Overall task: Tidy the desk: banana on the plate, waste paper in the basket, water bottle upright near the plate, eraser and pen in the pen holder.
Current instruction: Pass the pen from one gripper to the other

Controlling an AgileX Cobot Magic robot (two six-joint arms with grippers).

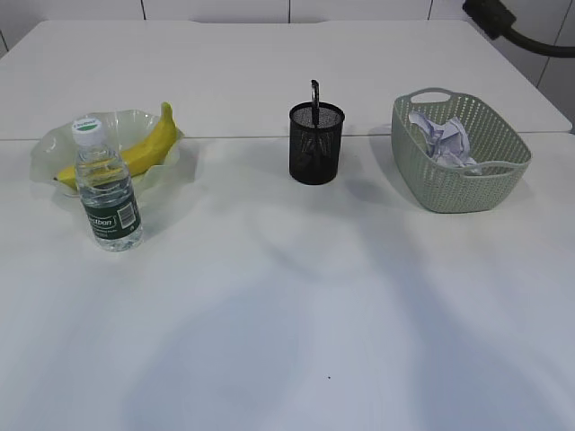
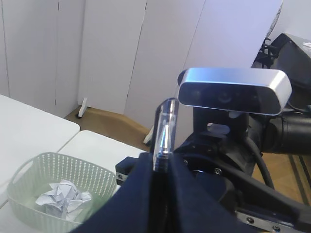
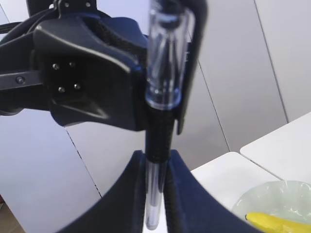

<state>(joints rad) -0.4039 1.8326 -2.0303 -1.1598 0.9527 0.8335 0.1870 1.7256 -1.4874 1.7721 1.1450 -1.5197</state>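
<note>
Clear pen [image 3: 163, 97] between both grippers.

Counts: 1 banana [image 1: 148, 148], on 1 plate [image 1: 49, 148]; 1 water bottle [image 1: 108, 187], upright; 1 pen holder [image 1: 316, 144], black mesh, w/ 1 pen [image 1: 314, 97] sticking out the top; 1 more pen [image 3: 160, 121] in the wrist views, so 2 pens total; 1 basket [image 1: 454, 193], green; 1 wad of waste paper [image 1: 445, 139] inside it; 2 tools: left tool [image 2: 160, 177], right tool [image 3: 156, 194]; 2 tables [image 1: 287, 314].
</note>
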